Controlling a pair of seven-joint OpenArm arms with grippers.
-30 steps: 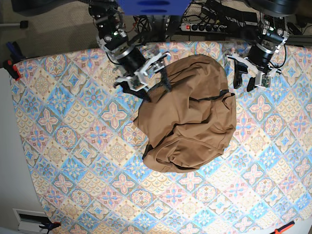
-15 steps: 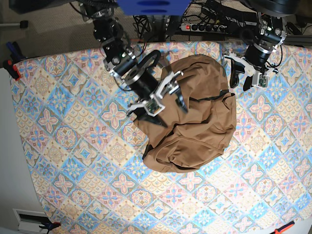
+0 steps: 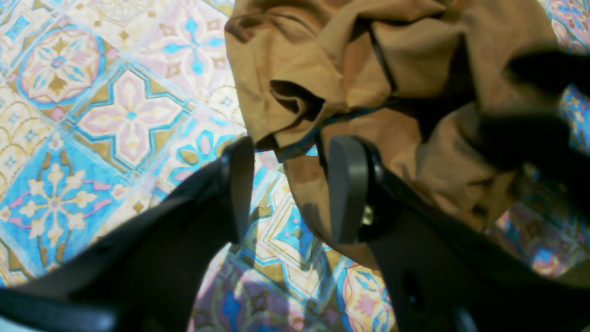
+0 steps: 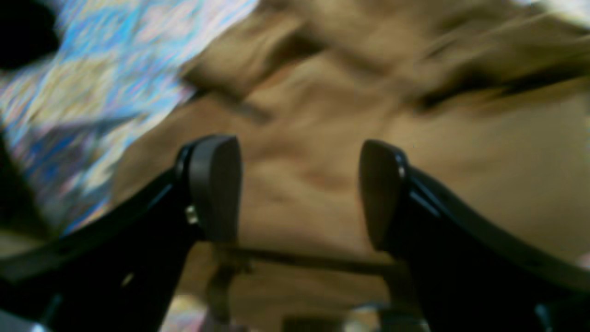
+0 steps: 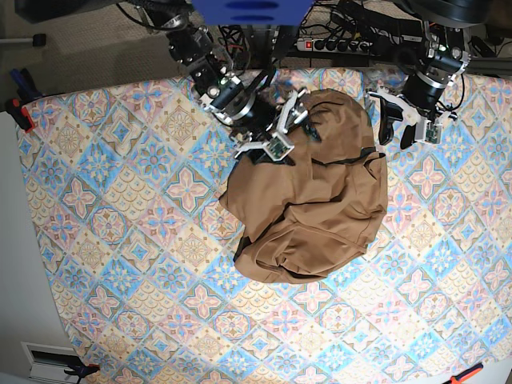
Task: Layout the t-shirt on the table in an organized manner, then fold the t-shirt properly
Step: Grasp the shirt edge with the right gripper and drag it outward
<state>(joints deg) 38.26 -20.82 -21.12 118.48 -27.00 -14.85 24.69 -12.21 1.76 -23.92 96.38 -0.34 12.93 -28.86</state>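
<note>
Count: two grippers, one t-shirt, one table.

Right gripper [image 5: 282, 132]: jaws spread wide apart, nothing between them. In its wrist view the two dark pads [image 4: 215, 184] stand well apart above tan fabric; that view is blurred, so whether the tips touch the cloth cannot be told. In the base view this gripper sits over the far left part of the t-shirt [image 5: 316, 192], with its arm running back toward the far edge of the table [image 5: 120, 240].

Left gripper [image 5: 402, 120]: jaws parted by a moderate gap, holding nothing. In its wrist view the two fingers [image 3: 239, 184] frame a crumpled edge of the shirt [image 3: 368, 83] where a dark seam line shows; the fabric lies beyond the tips and partly behind one finger, and contact cannot be confirmed. In the base view this gripper stands at the far right, just beside the shirt's far right edge, over the patterned cloth.

T-shirt: tan-brown, bunched in a rounded heap with many folds and creases, not laid flat. It rests on the table right of centre, toward the far side. A dark edge line crosses its upper right portion.

Table: covered by a cloth of blue, pink and cream diamond tiles [image 3: 115, 110], visible all around the shirt.
</note>
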